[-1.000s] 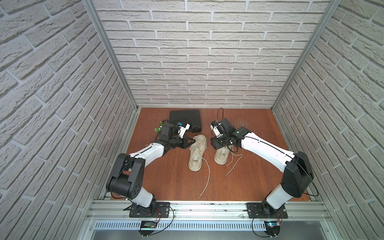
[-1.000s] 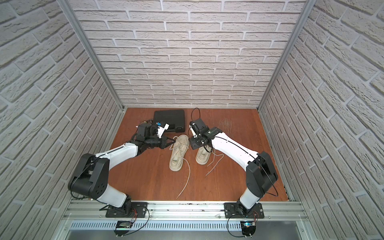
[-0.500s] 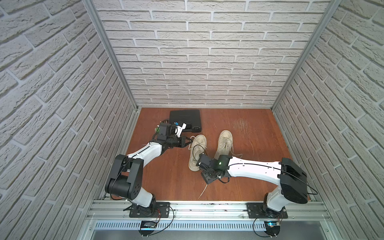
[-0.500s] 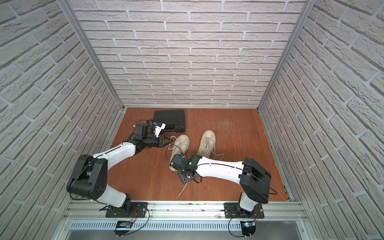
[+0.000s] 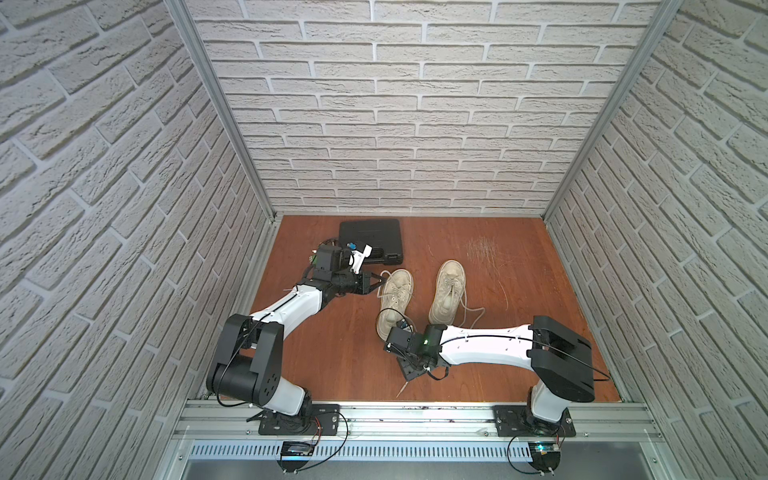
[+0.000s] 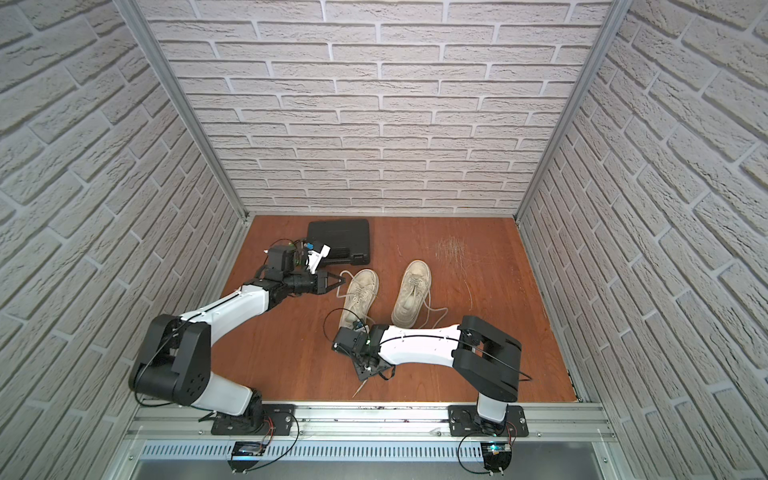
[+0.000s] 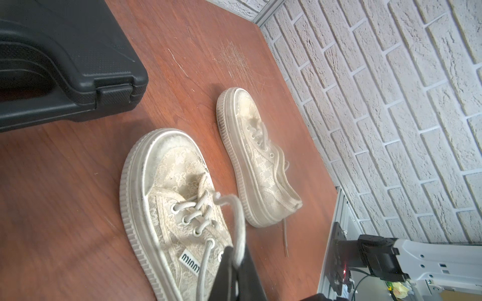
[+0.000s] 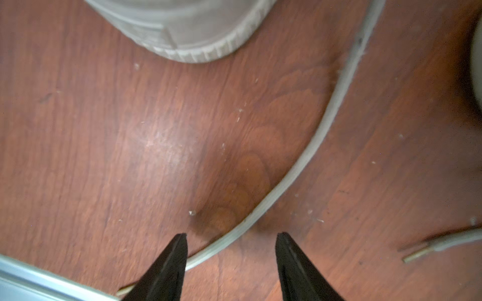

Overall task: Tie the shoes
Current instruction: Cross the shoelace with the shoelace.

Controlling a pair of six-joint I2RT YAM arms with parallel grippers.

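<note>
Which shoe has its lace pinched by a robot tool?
The shoe nearer the black case: the left tool is shut on its lace loop. The black case sits behind it. The other shoe has loose, untouched laces.

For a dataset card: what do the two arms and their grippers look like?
Left arm and right arm: white shells, chunky black joints, thin black cables. Left gripper and right gripper: tapered black fingers. A green light glows at the right wrist.
</note>
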